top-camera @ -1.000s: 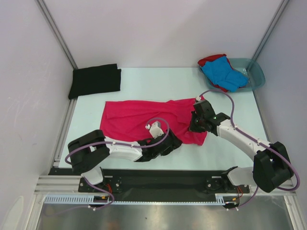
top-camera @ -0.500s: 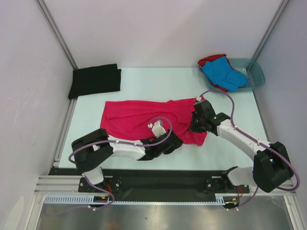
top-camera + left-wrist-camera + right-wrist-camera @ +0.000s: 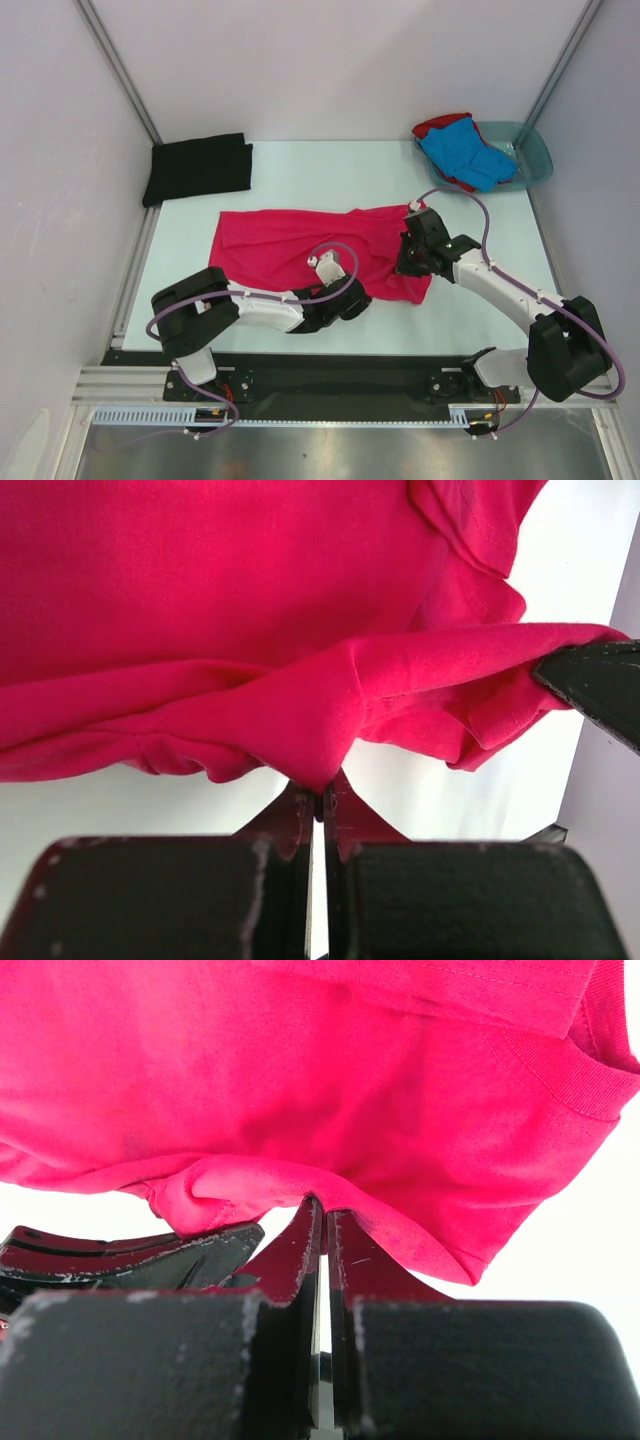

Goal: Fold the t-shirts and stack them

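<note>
The left fingers (image 3: 298,815) are pressed together on a pinch of the pink t-shirt (image 3: 290,250), the cloth peaking up where their tips nip its near hem; the right fingers (image 3: 300,1255) are likewise clamped on the same hem, further toward the shirt's right end, with a roll of fabric bunched just beside them; each wrist view shows the other arm's dark finger close by, so the two grips sit near one another along the near edge. The shirt itself lies spread flat across the middle of the bench (image 3: 330,180), long side running left to right.

Beyond it, a black t-shirt (image 3: 198,168) lies folded at the far left corner; a blue t-shirt (image 3: 465,150) and a red t-shirt (image 3: 435,125) are heaped in the teal basin (image 3: 535,150) at the far right.

This looks like the start of a fold on the pink shirt, both holds taken; the next move probably calls for shifting the left gripper left along the near edge and letting go of the hem with both grippers.
</note>
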### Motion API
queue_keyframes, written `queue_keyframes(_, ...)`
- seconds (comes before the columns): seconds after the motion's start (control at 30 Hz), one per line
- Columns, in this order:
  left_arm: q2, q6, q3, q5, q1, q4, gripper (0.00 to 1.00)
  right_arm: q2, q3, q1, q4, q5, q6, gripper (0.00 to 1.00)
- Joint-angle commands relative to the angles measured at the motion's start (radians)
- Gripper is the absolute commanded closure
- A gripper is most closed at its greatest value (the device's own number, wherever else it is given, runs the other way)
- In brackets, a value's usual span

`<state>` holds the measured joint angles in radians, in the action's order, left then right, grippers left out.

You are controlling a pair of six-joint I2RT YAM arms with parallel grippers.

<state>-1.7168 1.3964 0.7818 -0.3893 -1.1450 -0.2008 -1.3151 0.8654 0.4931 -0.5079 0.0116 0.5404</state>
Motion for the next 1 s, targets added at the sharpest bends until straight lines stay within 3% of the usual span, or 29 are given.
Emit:
queue_keyframes(0.0,0.02,-0.02,0.004,-0.005,0.005,-0.035,1.0,0.034,0.006,-0.007,-0.004,0.01,-0.019,1.0)
queue_keyframes(0.37,0.196,-0.088,-0.032,-0.034,0.022,-0.015,1.0,0.08,-0.019,-0.005,-0.047,0.001,0.007,1.0)
queue_keyframes(0.57,0.22,-0.128,-0.013,-0.049,0.039,-0.009,1.0,0.063,-0.025,-0.007,-0.038,0.01,0.018,1.0)
queue_keyframes(0.9,0.154,-0.117,0.0,0.087,0.145,-0.074,0.99,-0.047,0.041,-0.025,-0.026,0.024,0.01,1.0)
queue_keyframes(0.97,0.114,-0.108,0.007,0.153,0.172,-0.104,0.94,-0.079,0.055,-0.036,-0.024,0.021,0.004,1.0)
